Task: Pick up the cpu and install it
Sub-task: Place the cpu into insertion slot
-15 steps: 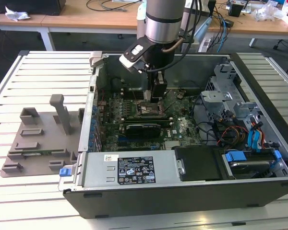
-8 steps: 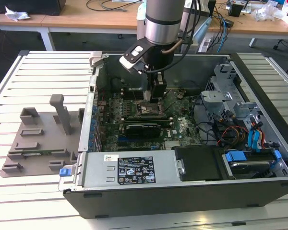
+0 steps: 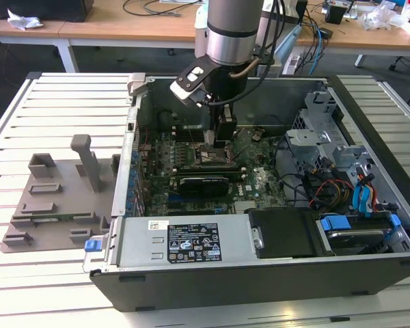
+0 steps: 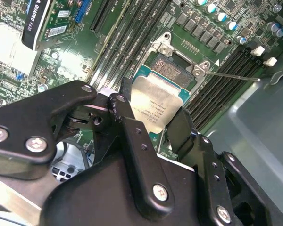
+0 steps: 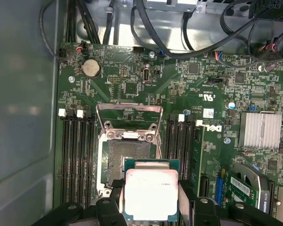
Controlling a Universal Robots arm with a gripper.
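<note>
Pinches the cpu (image 5: 152, 195) by two opposite edges, with fingers (image 4: 127, 110) closed on its sides and the silvery top kept level to match the socket (image 5: 129, 162). Hangs just above that opening, a little short of it, ahead of the fingertips. Beyond stands the hinged frame (image 5: 128, 115), raised, likely for clearance.

Open PC case (image 3: 260, 280) on slatted table (image 3: 55, 96); grey tray (image 3: 55, 205) w/ posts at exterior view's left.

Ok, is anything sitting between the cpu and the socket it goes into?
Nothing visible. In the first wrist view the load plate is swung open and the socket lies bare. The gripper holds the cpu over one edge of it.
</note>
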